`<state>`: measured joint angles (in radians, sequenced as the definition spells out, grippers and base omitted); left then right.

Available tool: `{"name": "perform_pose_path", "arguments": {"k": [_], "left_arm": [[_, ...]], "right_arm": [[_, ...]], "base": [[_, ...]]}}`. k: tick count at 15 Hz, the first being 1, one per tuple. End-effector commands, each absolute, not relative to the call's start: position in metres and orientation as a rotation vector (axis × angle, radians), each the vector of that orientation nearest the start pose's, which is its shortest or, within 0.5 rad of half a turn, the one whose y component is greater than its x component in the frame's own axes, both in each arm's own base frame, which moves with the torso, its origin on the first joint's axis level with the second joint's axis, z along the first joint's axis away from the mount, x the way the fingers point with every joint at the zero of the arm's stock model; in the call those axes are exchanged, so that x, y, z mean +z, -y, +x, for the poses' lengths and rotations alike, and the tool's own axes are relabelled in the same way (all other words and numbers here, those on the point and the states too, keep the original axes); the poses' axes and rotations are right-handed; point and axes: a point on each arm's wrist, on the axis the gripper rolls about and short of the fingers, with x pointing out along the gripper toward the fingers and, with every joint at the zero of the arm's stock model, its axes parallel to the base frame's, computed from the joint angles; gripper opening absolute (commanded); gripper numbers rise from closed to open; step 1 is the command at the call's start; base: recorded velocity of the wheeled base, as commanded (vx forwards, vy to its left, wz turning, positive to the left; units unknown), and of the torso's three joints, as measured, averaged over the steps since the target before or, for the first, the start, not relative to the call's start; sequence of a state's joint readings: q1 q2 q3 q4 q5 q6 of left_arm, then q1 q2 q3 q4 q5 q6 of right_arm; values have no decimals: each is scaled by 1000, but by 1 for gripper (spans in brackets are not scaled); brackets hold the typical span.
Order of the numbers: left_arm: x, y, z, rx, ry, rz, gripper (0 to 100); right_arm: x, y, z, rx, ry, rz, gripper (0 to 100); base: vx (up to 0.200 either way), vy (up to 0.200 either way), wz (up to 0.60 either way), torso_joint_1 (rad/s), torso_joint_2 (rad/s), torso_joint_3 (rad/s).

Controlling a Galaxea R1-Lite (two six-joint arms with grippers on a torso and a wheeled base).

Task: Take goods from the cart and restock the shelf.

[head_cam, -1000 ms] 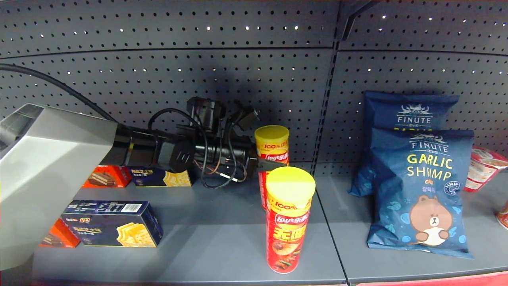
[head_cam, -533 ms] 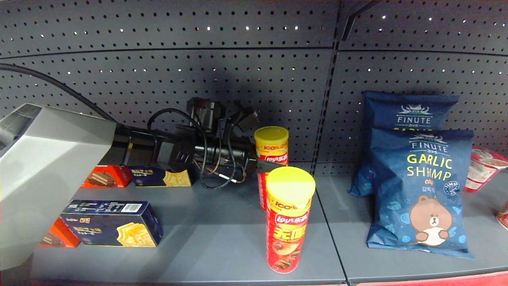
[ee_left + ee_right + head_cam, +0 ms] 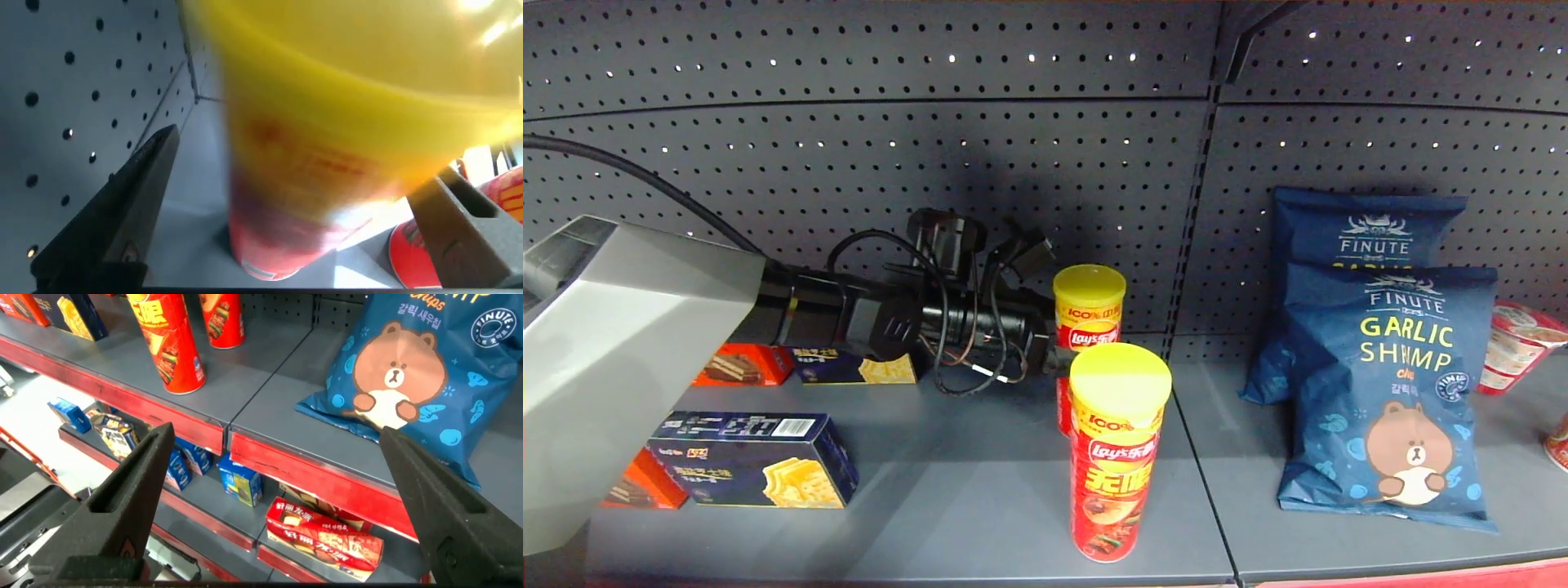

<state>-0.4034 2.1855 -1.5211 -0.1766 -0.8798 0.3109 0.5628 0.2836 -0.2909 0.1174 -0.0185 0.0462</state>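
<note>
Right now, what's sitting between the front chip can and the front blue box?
Nothing. In the head view, only bare grey shelf lies between the front can and the front blue box.

Even light from above and in front falls on the grey shelf, while the pegboard back panel stays dim, with pinpoints of light glinting through its holes. A broad, soft shadow darkens the panel's middle. The front can's yellow lid is the brightest spot. The panel's seams bow toward the head view's edges. In the left wrist view, white glare streaks the rear can near its top.
</note>
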Motion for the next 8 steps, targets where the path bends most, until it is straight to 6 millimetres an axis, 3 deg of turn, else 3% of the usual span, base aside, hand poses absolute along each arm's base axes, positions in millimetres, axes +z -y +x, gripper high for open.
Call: {"name": "perform_pose_path", "arguments": {"k": [1, 5, 8], "left_arm": [[146, 185, 393, -1308, -320, 139, 100], [157, 177, 379, -1291, -259, 155, 100], [170, 171, 369, -1279, -239, 160, 100]], "right_arm": [[150, 6, -9, 543, -124, 11, 100], [157, 1, -1, 551, -160, 1, 100], [177, -12, 19, 566, -188, -7, 100]], "base": [[0, 0, 0, 0, 0, 0], [0, 0, 0, 0, 0, 0], [0, 0, 0, 0, 0, 0]]}}
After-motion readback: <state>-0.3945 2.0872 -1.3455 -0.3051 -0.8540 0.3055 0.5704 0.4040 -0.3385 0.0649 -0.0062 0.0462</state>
